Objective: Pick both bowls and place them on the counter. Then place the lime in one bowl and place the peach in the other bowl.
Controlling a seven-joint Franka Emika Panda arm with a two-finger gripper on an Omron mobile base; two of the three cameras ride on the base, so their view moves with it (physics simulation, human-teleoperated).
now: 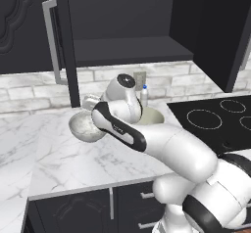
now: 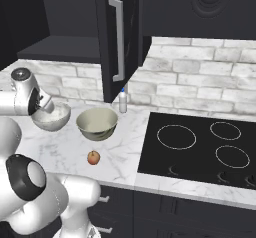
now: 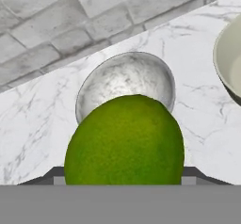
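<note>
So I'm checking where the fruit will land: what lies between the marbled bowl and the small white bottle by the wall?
The cream bowl sits between the marbled bowl and the bottle in the right base view, on the counter.

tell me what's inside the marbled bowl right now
Nothing visible inside the marbled bowl; the lime in the tool covers its near part. The peach lies on the counter.
</note>
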